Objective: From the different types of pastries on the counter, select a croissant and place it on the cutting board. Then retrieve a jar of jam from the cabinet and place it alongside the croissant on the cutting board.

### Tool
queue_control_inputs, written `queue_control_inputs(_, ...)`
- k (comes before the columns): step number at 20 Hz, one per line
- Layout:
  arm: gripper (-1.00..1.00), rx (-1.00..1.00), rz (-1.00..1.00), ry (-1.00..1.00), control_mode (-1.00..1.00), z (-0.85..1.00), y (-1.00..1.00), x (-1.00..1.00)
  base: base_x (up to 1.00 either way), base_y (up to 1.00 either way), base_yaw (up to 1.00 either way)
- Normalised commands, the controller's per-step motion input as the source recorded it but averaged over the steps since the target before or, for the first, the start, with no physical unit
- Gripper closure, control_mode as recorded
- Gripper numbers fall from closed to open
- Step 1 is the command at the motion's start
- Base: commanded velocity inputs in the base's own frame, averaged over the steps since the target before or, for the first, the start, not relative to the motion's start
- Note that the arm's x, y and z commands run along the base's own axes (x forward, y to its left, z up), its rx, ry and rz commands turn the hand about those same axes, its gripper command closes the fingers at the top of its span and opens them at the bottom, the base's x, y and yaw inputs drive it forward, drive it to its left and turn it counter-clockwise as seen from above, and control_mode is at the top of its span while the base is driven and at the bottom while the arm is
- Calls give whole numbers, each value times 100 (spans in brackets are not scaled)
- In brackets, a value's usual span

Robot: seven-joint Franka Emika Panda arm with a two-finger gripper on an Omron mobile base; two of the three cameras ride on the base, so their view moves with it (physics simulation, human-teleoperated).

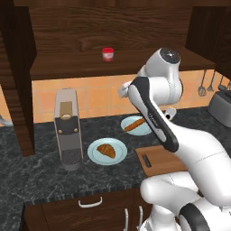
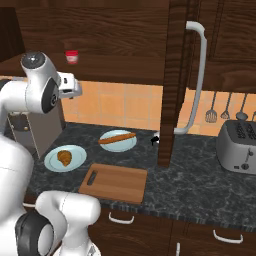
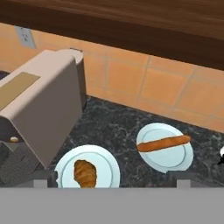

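The croissant (image 1: 106, 150) (image 2: 64, 157) (image 3: 85, 173) lies on a round pale-blue plate (image 1: 118, 146) on the dark counter (image 1: 40, 176). A long bread stick (image 1: 134, 125) (image 3: 162, 143) rests on a second plate (image 3: 170, 159) behind it. The wooden cutting board (image 1: 159, 159) (image 2: 117, 182) sits near the counter's front edge, bare. The jar of jam (image 1: 107, 54) (image 2: 72, 56) stands on the cabinet shelf (image 1: 67, 65). My gripper (image 3: 113, 178) (image 2: 75, 89) hangs open and holds nothing, well above the two plates, with the croissant between its fingertips in the hand view.
A tall coffee machine (image 1: 68, 128) (image 3: 35, 109) stands just left of the croissant plate. An open cabinet door (image 2: 172, 90) with a long handle hangs right of the plates, a small shaker (image 2: 155, 140) at its foot. A toaster (image 2: 239, 145) is far right.
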Motion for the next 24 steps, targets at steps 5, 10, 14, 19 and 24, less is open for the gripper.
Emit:
queue_control_inputs(5,-100,0,0,-1,-100,76,11,48,0,0,0)
queue_control_inputs(10,-100,0,0,-11,-100,87,22,29,0,0,0)
queue_control_inputs(14,-100,0,0,-18,-100,71,24,54,0,0,0)
queue_control_inputs(19,-100,0,0,-1,-100,5,5,20,0,0,0)
queue_control_inputs(24,-100,0,0,-3,-100,-4,1,49,0,0,0)
